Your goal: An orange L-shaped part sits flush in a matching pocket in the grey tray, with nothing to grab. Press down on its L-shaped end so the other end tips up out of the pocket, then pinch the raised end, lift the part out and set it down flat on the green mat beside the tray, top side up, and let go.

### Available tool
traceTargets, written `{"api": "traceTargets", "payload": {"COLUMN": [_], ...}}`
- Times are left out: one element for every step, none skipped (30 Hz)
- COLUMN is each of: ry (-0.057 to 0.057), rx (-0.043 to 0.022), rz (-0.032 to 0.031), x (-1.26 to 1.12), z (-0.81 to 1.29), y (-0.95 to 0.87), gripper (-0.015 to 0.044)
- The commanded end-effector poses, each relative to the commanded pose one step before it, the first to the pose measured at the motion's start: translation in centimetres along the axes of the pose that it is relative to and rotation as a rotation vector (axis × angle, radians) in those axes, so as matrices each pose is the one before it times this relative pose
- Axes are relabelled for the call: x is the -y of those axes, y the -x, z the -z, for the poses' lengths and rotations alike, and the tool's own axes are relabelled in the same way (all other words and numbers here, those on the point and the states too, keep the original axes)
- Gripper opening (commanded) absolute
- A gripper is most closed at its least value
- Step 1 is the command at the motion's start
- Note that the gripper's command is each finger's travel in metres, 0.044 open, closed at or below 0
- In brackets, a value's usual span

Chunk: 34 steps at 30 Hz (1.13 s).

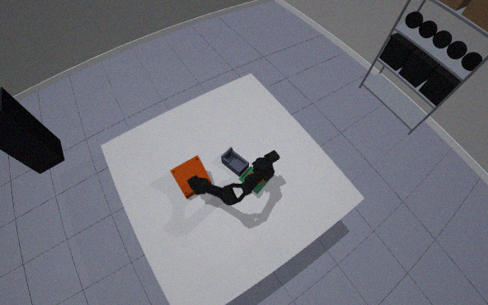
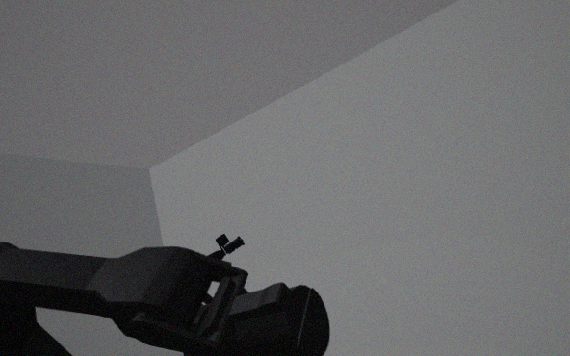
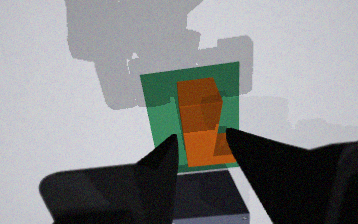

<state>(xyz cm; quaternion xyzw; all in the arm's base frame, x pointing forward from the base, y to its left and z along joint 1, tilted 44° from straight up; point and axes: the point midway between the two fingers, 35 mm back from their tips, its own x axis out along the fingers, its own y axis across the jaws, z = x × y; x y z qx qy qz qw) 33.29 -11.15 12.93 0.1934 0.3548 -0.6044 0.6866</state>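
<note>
The orange L-shaped part [image 3: 200, 117] lies on the green mat [image 3: 160, 100] [image 1: 259, 189], running lengthwise from the mat's near edge towards its far edge. My gripper [image 3: 201, 136] [image 1: 257, 178] is low over the mat and open. Its two black fingers stand either side of the part's near end with a small gap on each side. The grey tray [image 1: 235, 161] [image 3: 207, 197] stands just beside the mat, and its pocket is empty in the top view. The exterior view shows only the dark arm [image 2: 168, 289].
An orange square base plate [image 1: 186, 172] holds the arm's foot left of the tray. All stands on a white table top [image 1: 288, 124]. A black box [image 1: 25, 136] and a metal shelf [image 1: 429, 53] stand on the floor, far from the table.
</note>
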Motion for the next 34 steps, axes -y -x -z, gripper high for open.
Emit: {"api": "traceTargets", "payload": {"ry": [-0.0010,0.0005,0.0006,0.0007,0.0008,0.0010,0.0010,0.0009,0.0005,0.0002,0.0000,0.0000,0.0039,0.0000,0.0000,0.0000,0.0000,0.0000,0.0000,0.0000,0.0000,0.0000,0.0000,0.0000,0.0000,0.0000,0.0000,0.0000,0.0000,0.0000,0.0000,0.0000,0.0000,0.0000], "rx": [-0.00075,-0.00069,-0.00069,-0.00039,0.00002,0.00059,0.00134,0.00165,0.00126,0.00046,0.00000,0.00000,0.00521,0.00000,0.00000,0.00000,0.00000,0.00000,0.00000,0.00000,0.00000,0.00000,0.00000,0.00000,0.00000,0.00000,0.00000,0.00000,0.00000,0.00000,0.00000,0.00000,0.00000,0.00000], "rz": [-0.00086,-0.00039,-0.00042,-0.00031,-0.00018,-0.00002,0.00015,0.00024,0.00018,0.00007,0.00000,0.00000,-0.01257,0.00000,0.00000,0.00000,0.00000,0.00000,0.00000,0.00000,0.00000,0.00000,0.00000,0.00000,0.00000,0.00000,0.00000,0.00000,0.00000,0.00000,0.00000,0.00000,0.00000,0.00000], "x": [-0.115,-0.088,-0.096,-0.069,-0.034,0.015,0.080,0.115,0.092,0.034,0.000,0.000,-0.261,0.000,0.000,0.000,0.000,0.000,0.000,0.000,0.000,0.000,0.000,0.000,0.000,0.000,0.000,0.000,0.000,0.000,0.000,0.000,0.000,0.000], "z": [0.003,0.002,0.006,0.009,0.012,0.014,0.013,0.007,0.002,0.000,0.000,0.000,-0.036,0.000,0.000,0.000,0.000,0.000,0.000,0.000,0.000,0.000,0.000,0.000,0.000,0.000,0.000,0.000,0.000,0.000,0.000,0.000,0.000,0.000], "y": [0.664,0.648,0.899,0.988,1.104,1.238,1.337,1.099,0.669,0.223,0.000,0.000,-0.583,0.000,0.000,0.000,0.000,0.000,0.000,0.000,0.000,0.000,0.000,0.000,0.000,0.000,0.000,0.000,0.000,0.000,0.000,0.000,0.000,0.000], "gripper": [0.0289,0.0315,0.0341,0.0367,0.0394,0.0400,0.0400,0.0400,0.0400,0.0400,0.0400,0.0400,0.0400,0.0400,0.0400,0.0400,0.0400,0.0400,0.0400,0.0400,0.0400,0.0400,0.0400,0.0400,0.0400,0.0400,0.0400,0.0400,0.0400,0.0400,0.0400,0.0400,0.0400,0.0400]}}
